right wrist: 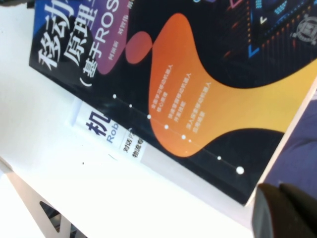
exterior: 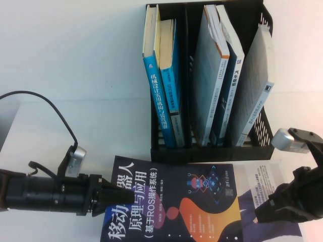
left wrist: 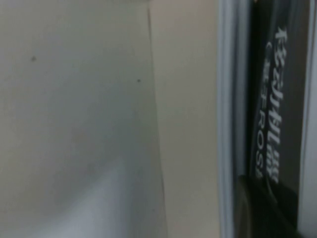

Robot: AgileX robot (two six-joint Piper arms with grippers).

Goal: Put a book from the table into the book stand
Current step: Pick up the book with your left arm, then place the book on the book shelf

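The book (exterior: 171, 206), dark navy with a white title and orange swirl, lies flat at the front of the table (exterior: 75, 75), on top of a white-covered book (exterior: 267, 184). My left gripper (exterior: 110, 195) lies level at the book's left edge and is shut on it. My right gripper (exterior: 260, 214) is shut and hovers above the white-covered book beside the dark book's right corner (right wrist: 233, 183). The black book stand (exterior: 212, 154) stands just behind the book.
Two blue-spined books (exterior: 161, 96) fill the stand's left slot and several more books (exterior: 222, 75) lean in the other slots. A black cable (exterior: 50, 106) loops over the table at the left. The table's front edge shows in the right wrist view (right wrist: 29, 183).
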